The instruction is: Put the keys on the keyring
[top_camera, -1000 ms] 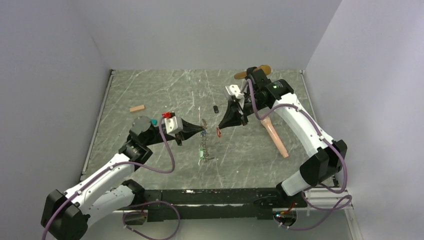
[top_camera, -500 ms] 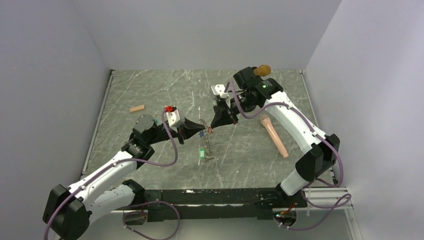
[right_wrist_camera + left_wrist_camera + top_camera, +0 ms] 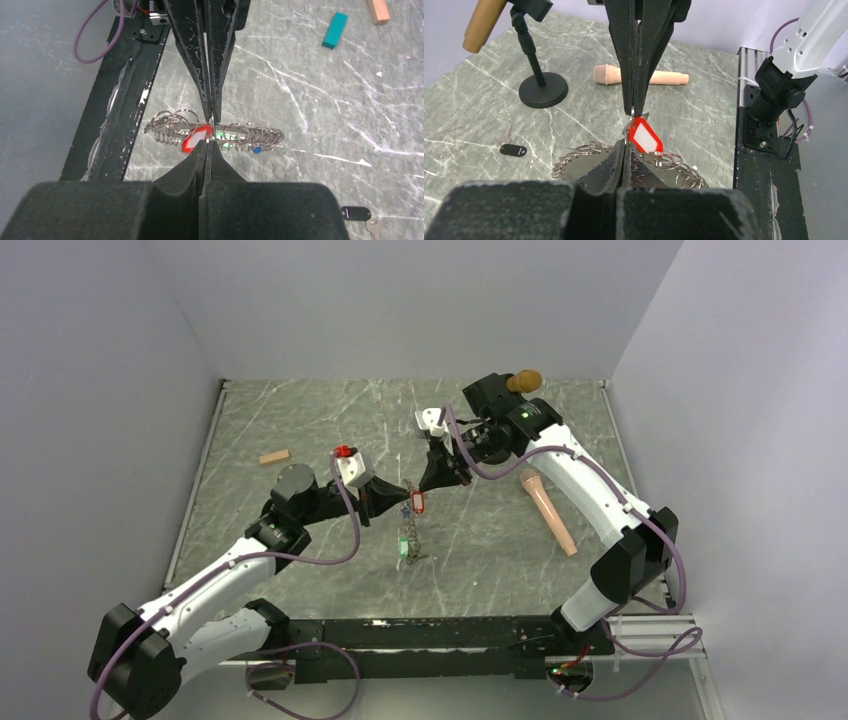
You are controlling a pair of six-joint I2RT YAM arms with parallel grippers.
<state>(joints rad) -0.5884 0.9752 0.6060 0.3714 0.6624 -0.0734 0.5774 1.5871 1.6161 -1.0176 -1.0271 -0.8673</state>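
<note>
The keyring [image 3: 250,134], a loop of linked grey metal rings, hangs off the table with my left gripper [image 3: 625,145] shut on it. Green [image 3: 227,145] and blue [image 3: 256,149] tags sit among its rings. My right gripper [image 3: 208,142] is shut on the metal end of a red-tagged key [image 3: 644,140], tip to tip with the left gripper at the keyring [image 3: 408,535]. In the top view both tips meet mid-table beside the red tag [image 3: 417,503]. A black-tagged key [image 3: 514,149] lies loose on the table.
A pink microphone [image 3: 548,510] lies right of centre. The black microphone stand [image 3: 543,90] is at the back. A teal block [image 3: 334,30] and a tan block [image 3: 273,456] lie to the left. White walls close in three sides.
My right gripper has carried the red-tagged key left to the left gripper's tip. My left gripper has sunk slightly with the keyring.
</note>
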